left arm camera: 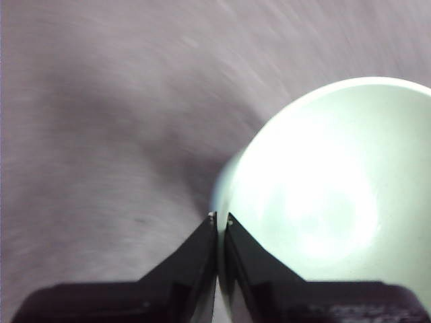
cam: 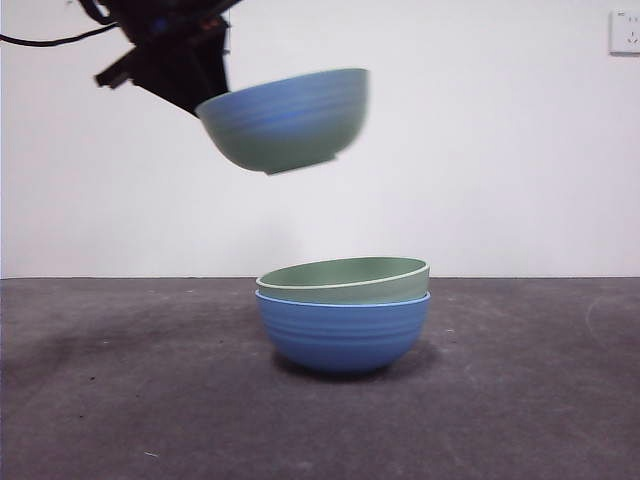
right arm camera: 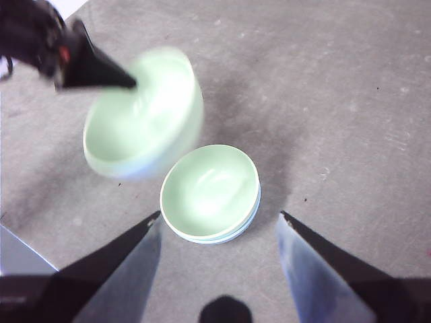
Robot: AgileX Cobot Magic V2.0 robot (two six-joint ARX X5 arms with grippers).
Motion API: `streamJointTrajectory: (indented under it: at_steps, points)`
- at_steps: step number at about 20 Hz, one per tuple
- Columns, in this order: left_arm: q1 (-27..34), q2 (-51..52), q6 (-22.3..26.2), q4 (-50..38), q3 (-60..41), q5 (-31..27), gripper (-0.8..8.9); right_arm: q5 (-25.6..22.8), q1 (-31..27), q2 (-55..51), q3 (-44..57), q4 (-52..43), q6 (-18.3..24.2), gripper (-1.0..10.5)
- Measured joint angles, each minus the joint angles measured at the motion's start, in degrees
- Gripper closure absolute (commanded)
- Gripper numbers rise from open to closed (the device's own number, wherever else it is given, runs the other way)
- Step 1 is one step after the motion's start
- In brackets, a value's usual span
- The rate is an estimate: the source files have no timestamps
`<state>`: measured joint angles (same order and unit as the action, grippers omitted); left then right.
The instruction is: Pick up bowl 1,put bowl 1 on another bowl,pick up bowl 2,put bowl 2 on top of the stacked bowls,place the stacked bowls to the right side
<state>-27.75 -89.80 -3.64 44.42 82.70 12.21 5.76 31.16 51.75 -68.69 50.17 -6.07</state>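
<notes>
I read the job as roughly half done. One pale green bowl (cam: 345, 281) already sits nested in the blue bowl (cam: 343, 335) on the bench (cam: 120, 400), so the first stacking step looks complete. The second green bowl (cam: 285, 120) is in the air, high above the bench and off to one side of the pair rather than straight over it, tilted a little and blurred. It is not yet set on the stack, and after that the whole set has to go to the right side.

My left pincer (left arm camera: 220, 219) has that bowl: its two black jaws are nearly closed, pinching the thin rim between them, with the pale inside of the bowl bright beside them in the left wrist view. My right pincer (right arm camera: 219, 219) hangs off to the side of the nested pair with its jaws spread wide and nothing between them; it seems to be waiting.

The carried bowl is round, with faint horizontal ribs on the outside. In the front view its wall looks bluish higher up and green toward the foot, while the wrist views show a smooth, pale green inside. It appears to be about the same size as the two on the bench, so I judge it should nest.
</notes>
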Motion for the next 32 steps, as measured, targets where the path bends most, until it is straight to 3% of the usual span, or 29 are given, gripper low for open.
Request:
streamJointTrajectory:
  at_steps: [5, 18, 20, 23, 24, 32]
  points:
    - [-7.98, -4.87, 2.78, -0.24, -0.02, -6.12, 8.22, 0.00, 0.00, 0.02, 0.00, 0.04, -0.20, 6.6]
    - [-8.35, -14.75, 3.19, -5.31, -0.09, -8.37, 8.21, 0.00, 0.00, 0.02, 0.00, 1.95, -0.59, 6.6]
    - [-8.35, -14.75, 3.19, -5.77, -0.09, -8.22, 7.97, 0.02, 0.00, 0.02, 0.00, 1.97, -0.59, 6.6]
    - [-8.35, -14.75, 3.19, -5.70, -0.09, -8.15, 5.70, 0.02, 0.00, 0.02, 0.00, 2.08, -0.59, 6.6]
    - [-8.35, -14.75, 3.19, -5.68, -0.09, -8.11, 5.39, 0.02, 0.00, 0.02, 0.00, 2.08, -0.59, 6.6]
    - [-8.35, -14.10, 3.19, -3.91, -0.02, -7.56, 5.29, 0.02, 0.00, 0.02, 0.00, 2.93, -0.83, 6.5]
